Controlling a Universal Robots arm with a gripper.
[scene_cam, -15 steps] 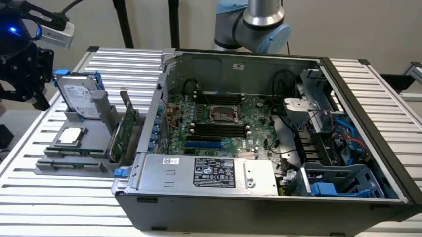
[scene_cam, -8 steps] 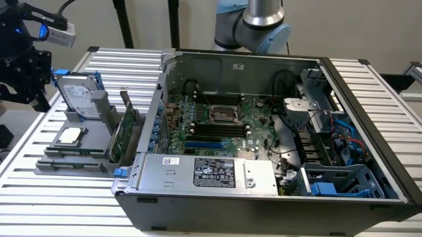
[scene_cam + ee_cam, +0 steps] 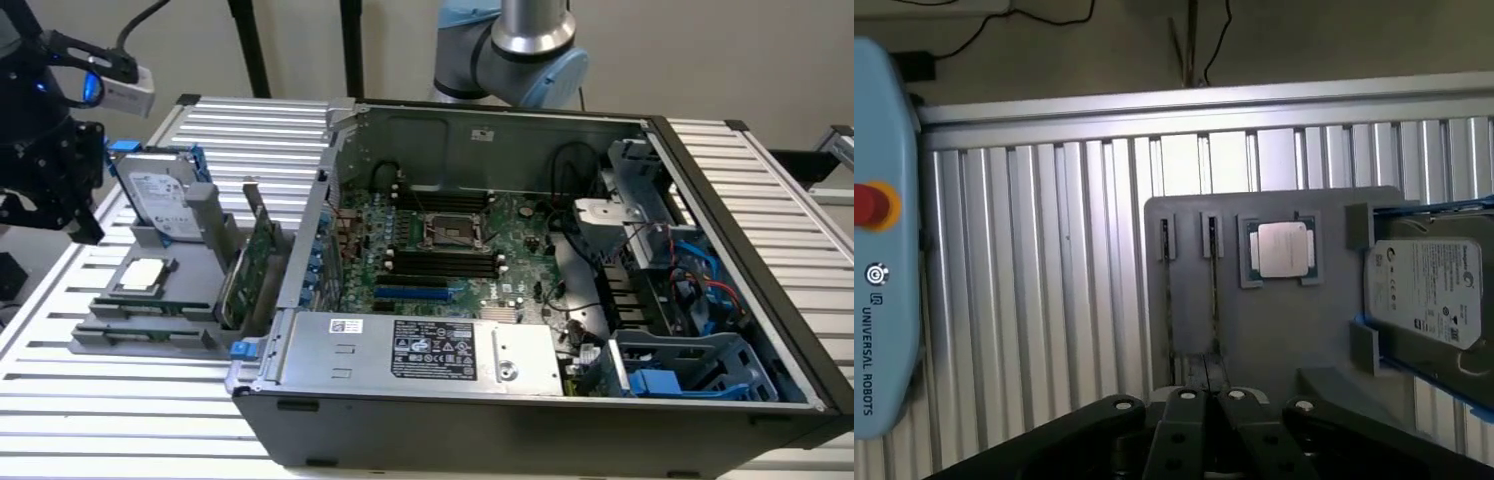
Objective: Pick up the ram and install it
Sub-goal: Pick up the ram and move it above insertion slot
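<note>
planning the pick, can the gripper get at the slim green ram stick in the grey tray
Probably yes: the slim green ram stick stands on edge in the grey tray, nothing over it, the gripper above.

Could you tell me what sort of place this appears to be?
Probably a robotics lab bench for computer assembly: an open computer case on a slatted aluminium table, and a grey parts tray holding a processor and hard drive.

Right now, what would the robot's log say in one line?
claw: over grey tray | ram: in tray slot, not picked up | computer case: open
</note>
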